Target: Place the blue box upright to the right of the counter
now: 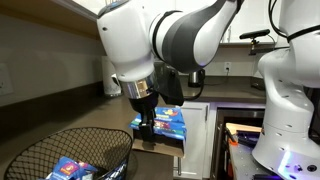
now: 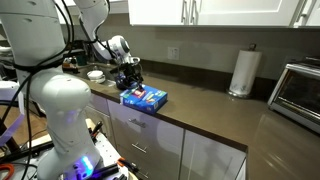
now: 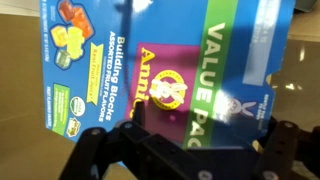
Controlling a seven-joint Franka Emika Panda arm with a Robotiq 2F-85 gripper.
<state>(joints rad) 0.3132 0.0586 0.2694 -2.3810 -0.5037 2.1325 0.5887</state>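
The bench takes up most of the scene, a long dark top over white cabinet doors. In an exterior view much of it lies bare between the work spot and a paper towel roll. The white arm reaches over the bench and points down. A wire basket sits near the camera, apart from the work.

The blue box lies flat on the bench, printed face up, close to the front edge. The wrist view is filled by that face.

The hand hangs over one end of the box, released, with its dark fingers spread wide to either side. From the exterior view the fingertips may be brushing the box edge, though the angle is too poor to be sure.

The step in hand looks like the grasp, with standing the box up yet to come. To do it well, the jaws should probably close across the thin side of the box near one end, not press on the broad face. That way a lift swings the box onto its edge. Carry it low toward the bare stretch and set the bottom edge down square. Let go only once it stands steady, since a tall, thin carton topples easily.
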